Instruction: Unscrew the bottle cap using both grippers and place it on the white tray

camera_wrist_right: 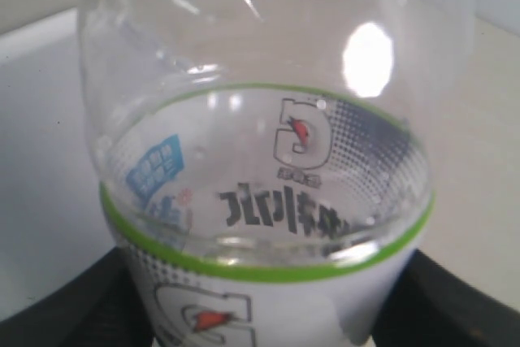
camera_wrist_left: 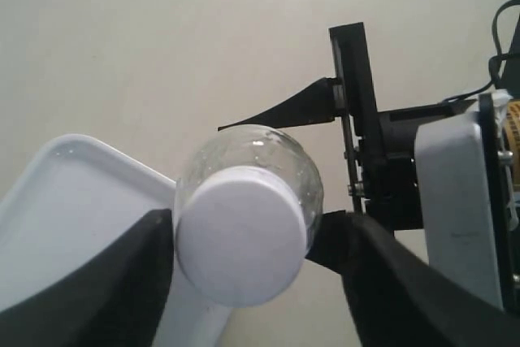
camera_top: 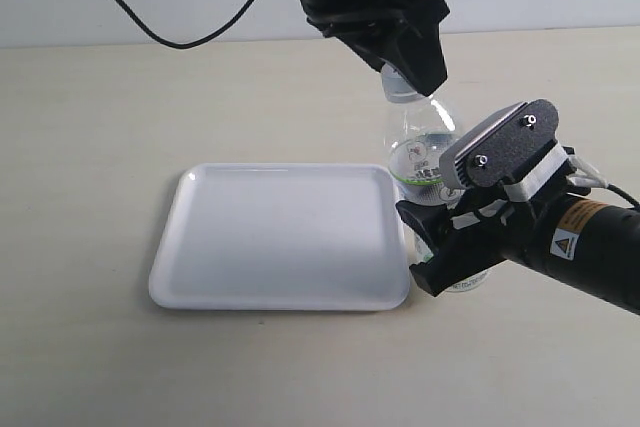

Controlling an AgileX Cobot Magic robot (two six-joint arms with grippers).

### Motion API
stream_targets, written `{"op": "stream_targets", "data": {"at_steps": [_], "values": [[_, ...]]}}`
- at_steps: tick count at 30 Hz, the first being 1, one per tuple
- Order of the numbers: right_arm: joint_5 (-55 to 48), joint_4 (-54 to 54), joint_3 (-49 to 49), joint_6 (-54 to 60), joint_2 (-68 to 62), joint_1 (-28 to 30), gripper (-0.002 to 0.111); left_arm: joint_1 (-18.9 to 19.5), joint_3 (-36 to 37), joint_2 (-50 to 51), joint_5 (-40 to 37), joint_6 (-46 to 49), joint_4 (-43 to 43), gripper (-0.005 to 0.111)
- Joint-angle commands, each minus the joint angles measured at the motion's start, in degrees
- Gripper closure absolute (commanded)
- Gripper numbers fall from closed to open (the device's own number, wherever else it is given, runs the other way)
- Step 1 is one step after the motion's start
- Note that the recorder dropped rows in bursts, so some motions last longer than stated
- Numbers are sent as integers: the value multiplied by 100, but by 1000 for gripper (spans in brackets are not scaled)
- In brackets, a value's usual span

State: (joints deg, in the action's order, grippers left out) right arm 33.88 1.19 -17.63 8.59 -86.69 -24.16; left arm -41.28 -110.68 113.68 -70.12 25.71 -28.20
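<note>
The clear bottle [camera_top: 420, 142] with its white-and-green label [camera_wrist_right: 268, 298] stands upright just off the right edge of the white tray [camera_top: 280, 237]. My right gripper [camera_top: 450, 252] is shut on its lower body, with black fingers [camera_wrist_right: 459, 310] pressed against both sides of the label. My left gripper [camera_top: 400, 75] reaches down from above onto the bottle's top. In the left wrist view the white bottle cap [camera_wrist_left: 241, 236] sits on the neck between the two black fingers [camera_wrist_left: 122, 282], which stand open around it. From outside the cap is mostly hidden under that gripper.
The tray [camera_wrist_left: 73, 201] lies flat on the beige tabletop [camera_top: 100, 107] with nothing on it. A black cable [camera_top: 170, 37] hangs at the back left. The right arm's body [camera_top: 590, 247] with its yellow warning label stretches off to the right.
</note>
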Motion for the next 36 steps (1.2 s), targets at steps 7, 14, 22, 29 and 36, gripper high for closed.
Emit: {"op": "stream_targets", "data": {"at_steps": [7, 14, 22, 29, 36], "values": [[217, 30, -51, 8, 56, -19, 108, 4, 10, -17, 16, -150, -62, 47], [217, 30, -51, 8, 56, -19, 108, 4, 10, -7, 16, -176, -40, 47], [217, 30, -51, 8, 56, -19, 108, 4, 10, 99, 16, -188, -51, 47], [217, 30, -51, 8, 56, -19, 108, 4, 10, 99, 16, -264, -66, 65], [199, 45, -51, 8, 56, -19, 108, 4, 10, 99, 16, -552, -77, 107]]}}
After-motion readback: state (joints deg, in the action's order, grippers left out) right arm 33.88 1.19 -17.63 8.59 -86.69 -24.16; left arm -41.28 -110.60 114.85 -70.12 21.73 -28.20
